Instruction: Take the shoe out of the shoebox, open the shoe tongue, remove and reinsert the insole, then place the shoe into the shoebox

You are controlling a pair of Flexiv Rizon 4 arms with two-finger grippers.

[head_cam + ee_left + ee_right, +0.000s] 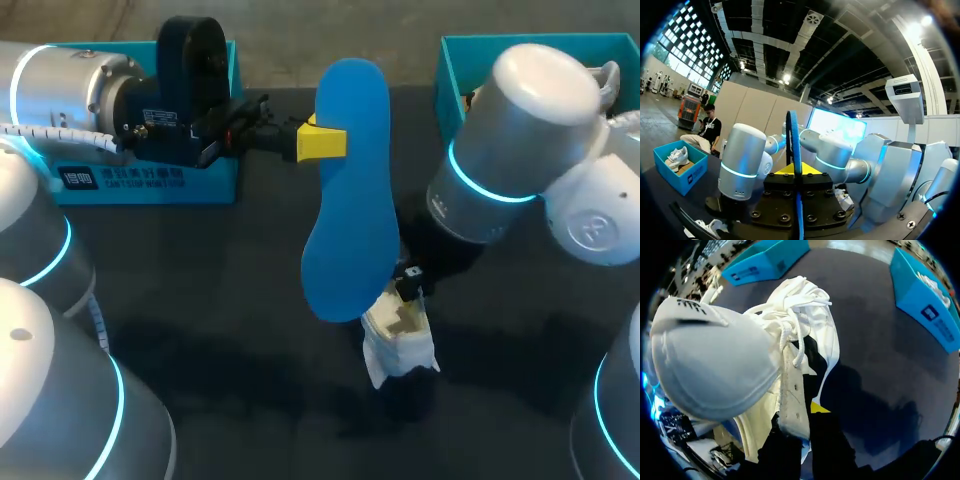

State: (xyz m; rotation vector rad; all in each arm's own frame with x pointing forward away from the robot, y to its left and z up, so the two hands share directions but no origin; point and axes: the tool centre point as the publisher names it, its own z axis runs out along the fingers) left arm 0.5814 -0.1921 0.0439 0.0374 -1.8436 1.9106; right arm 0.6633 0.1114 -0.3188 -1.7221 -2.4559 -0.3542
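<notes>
blue is the colour of both boxes. the left shoebox (150, 185) sits far off to the left of the white shoe (400, 335), and the right shoebox (450, 75) sits behind the shoe to its right.

next in size is the blue insole (345, 200), held up in the air. its long way runs from far behind the shoe down to it, and its wider end is right over the shoe's top.

the shoe is held over the dark table (220, 330). its long way runs straight out from the right gripper (802, 427), and i cannot tell toe from heel. that gripper is pinched tight on the shoe's side wall by the laces. the left gripper (320, 142) is pinched tight on the insole's far half.

i think the wide end could snag on the laces or the rim and bend. the soft shoe could also twist in that thin pinch, and then its hole would turn away.
</notes>
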